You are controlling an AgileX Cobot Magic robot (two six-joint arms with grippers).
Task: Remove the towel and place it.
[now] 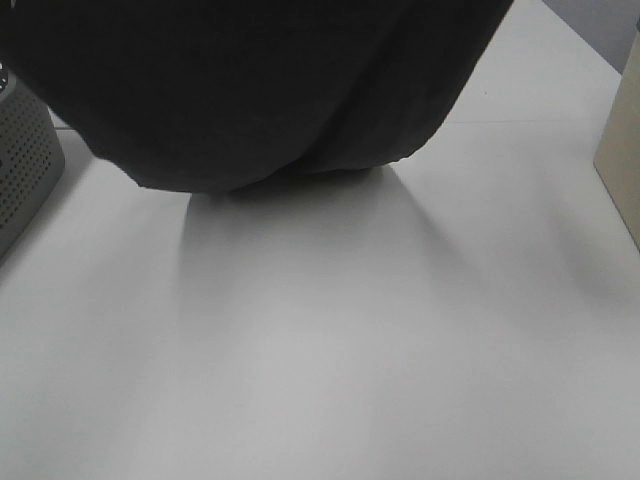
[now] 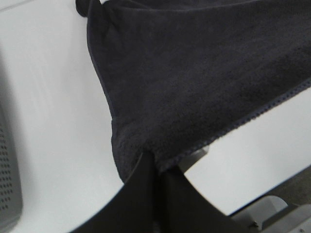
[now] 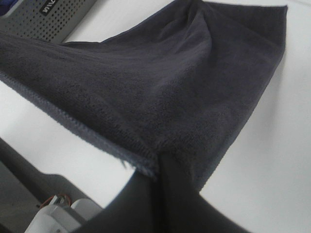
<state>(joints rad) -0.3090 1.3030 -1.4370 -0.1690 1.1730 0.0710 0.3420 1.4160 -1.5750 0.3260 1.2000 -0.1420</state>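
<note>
Navy terry towel (image 1: 250, 90), pinched in left gripper (image 2: 155, 167) and right gripper (image 3: 159, 170), apparently hides both from the high camera.

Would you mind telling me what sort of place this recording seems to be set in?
Probably a lab or office workbench, though little shows: a plain white table, a grey perforated plastic basket at its edge, and a dark towel being handled.

This looks like a lab or robot test bench rather than a home: a bare, plain white table (image 1: 330, 380) fills the view. A grey perforated plastic basket stands at its left edge, and a plain beige box (image 1: 622, 150) stands at the right.
</note>
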